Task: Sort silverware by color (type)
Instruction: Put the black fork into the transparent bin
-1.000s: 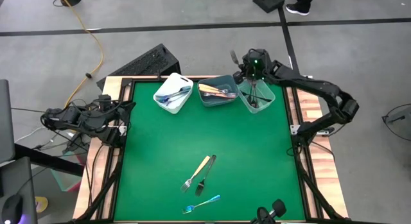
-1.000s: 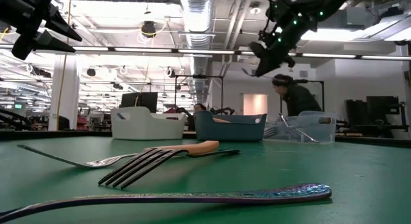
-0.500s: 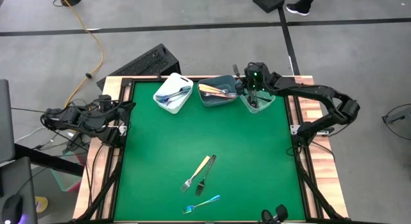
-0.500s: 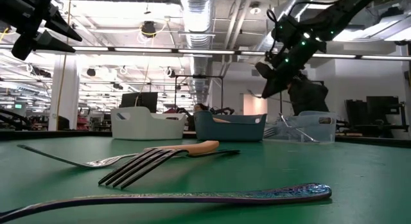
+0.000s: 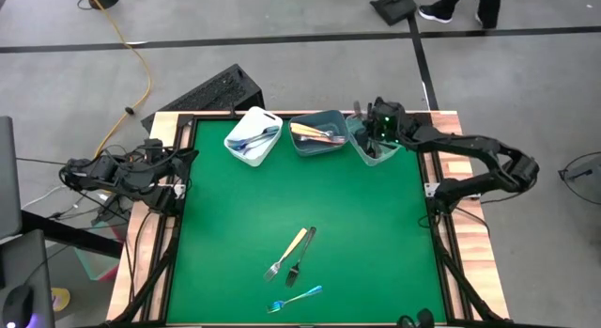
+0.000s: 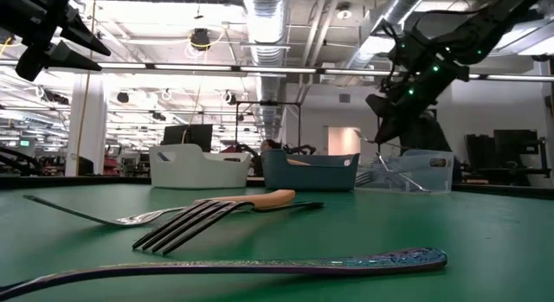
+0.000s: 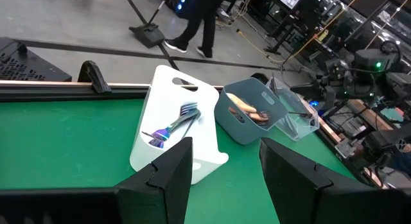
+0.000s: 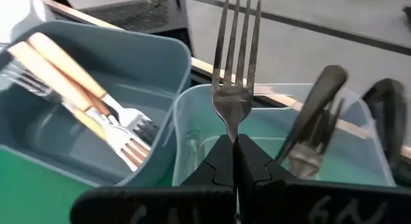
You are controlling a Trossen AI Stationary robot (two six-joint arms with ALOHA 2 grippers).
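**Q:** What changed since a moment ago?

**Me:** Since a second ago, my right end effector (image 8: 235, 161) has shifted right and now sits over the clear bin (image 5: 374, 145) at the far right of the surface (image 5: 282, 196). It is clenched on a dark fork (image 8: 235, 83) whose tines stick up past my fingers.

**Q:** And your other arm?

**Me:** My left end effector (image 7: 221, 179) waits at the far left edge, fingers spread, nothing between them.

**Q:** Where is the silverware?

**Me:** Blue-handled pieces (image 5: 255, 140) lie in the white bin (image 5: 246, 126), far and left of centre. Pieces with yellow-orange handles (image 5: 315, 132) lie in the grey-blue bin (image 5: 329, 116), the middle one, and black-handled pieces (image 8: 314, 121) stand tilted in the clear bin. Three pieces lie loose on the near part: a yellow-handled fork (image 5: 287, 253) touching a black fork (image 5: 300, 257) just to its right, and a blue-handled fork (image 5: 294, 299) nearer still. Someone's legs (image 5: 460, 3) show on the floor beyond.
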